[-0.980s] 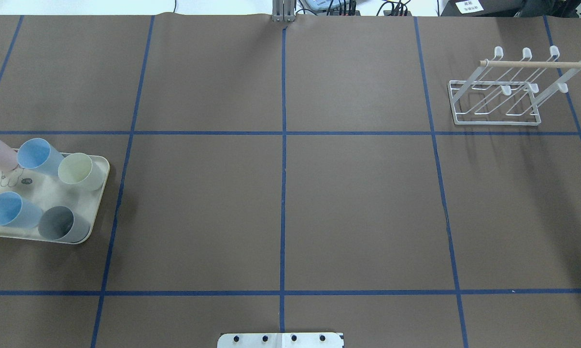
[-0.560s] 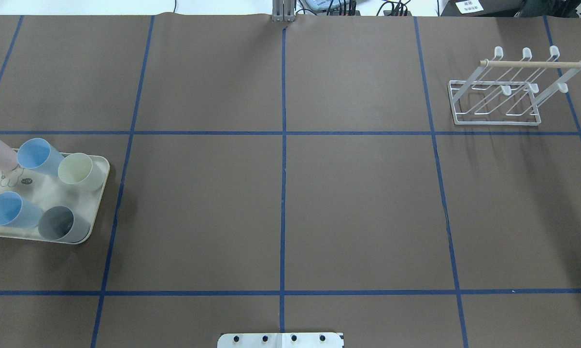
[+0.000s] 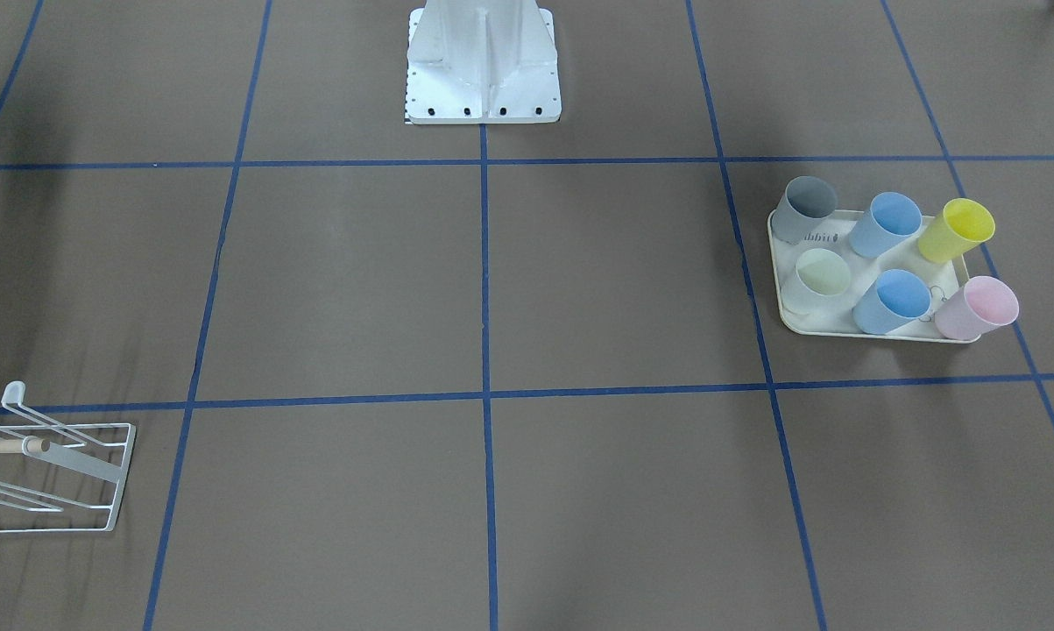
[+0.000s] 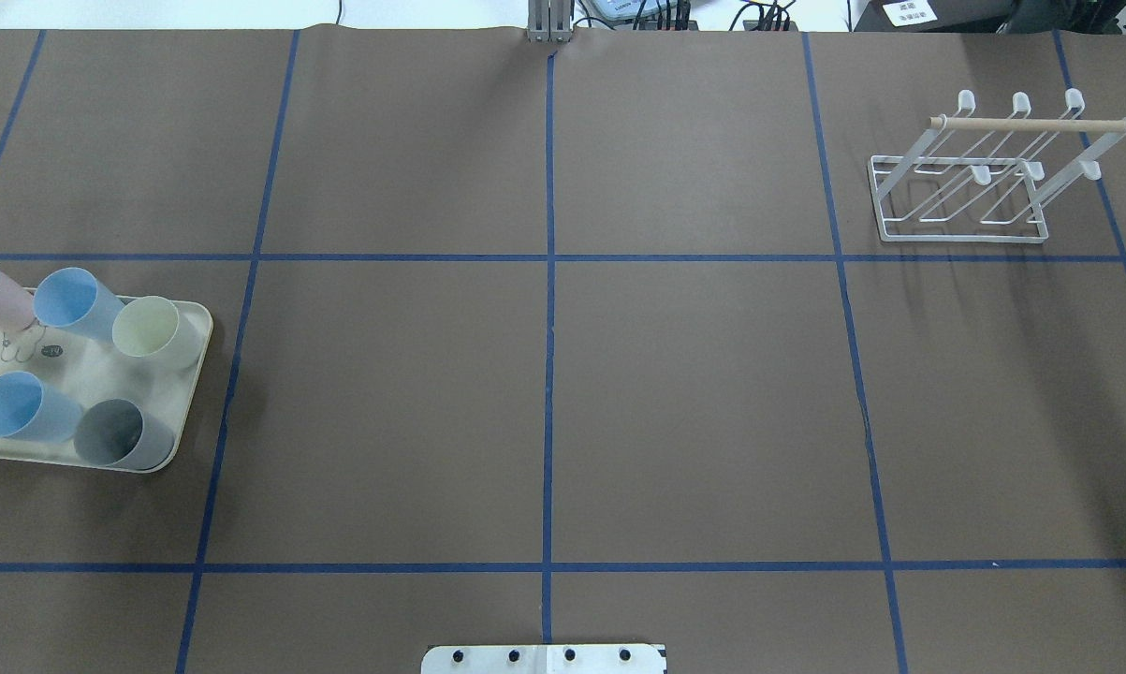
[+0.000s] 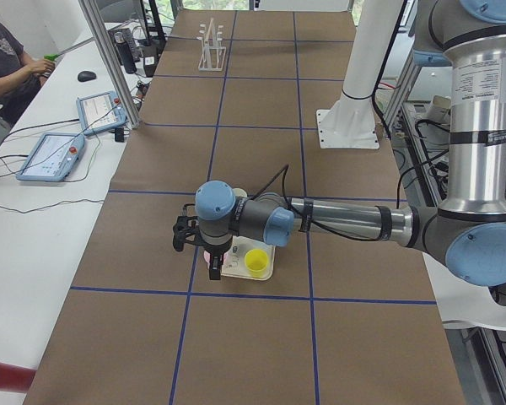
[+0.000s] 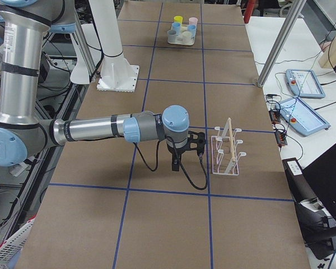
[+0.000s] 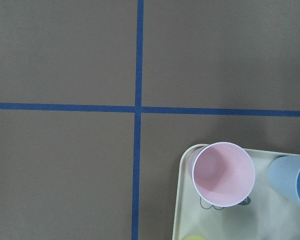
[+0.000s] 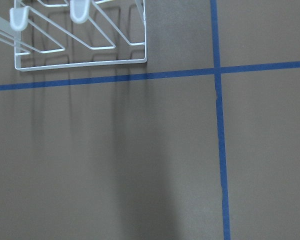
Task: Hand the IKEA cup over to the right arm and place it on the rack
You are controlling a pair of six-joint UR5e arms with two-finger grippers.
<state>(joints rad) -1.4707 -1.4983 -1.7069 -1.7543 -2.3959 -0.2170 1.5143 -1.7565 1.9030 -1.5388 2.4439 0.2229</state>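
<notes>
In the left side view, the left gripper [image 5: 213, 270] hangs at the frame's centre above the tray [image 4: 95, 374]. How far its jaws are open cannot be told, and no grip shows. Its wrist view looks almost straight down into the pink cup [image 7: 223, 174] at lower right, standing in the tray's corner, so this is probably the cup meant for pick-up. The cup stands upright with its mouth up and its long axis vertical, which leaves the rim free for a reach from above.

Far along the table, at the upper right of the overhead view, the rack [image 4: 963, 241] has slanted prongs [image 4: 1019, 100] that bear nothing. The right gripper [image 6: 175, 166] hangs just beside it, apparently waiting for the hand-over; its opening cannot be told either.
</notes>
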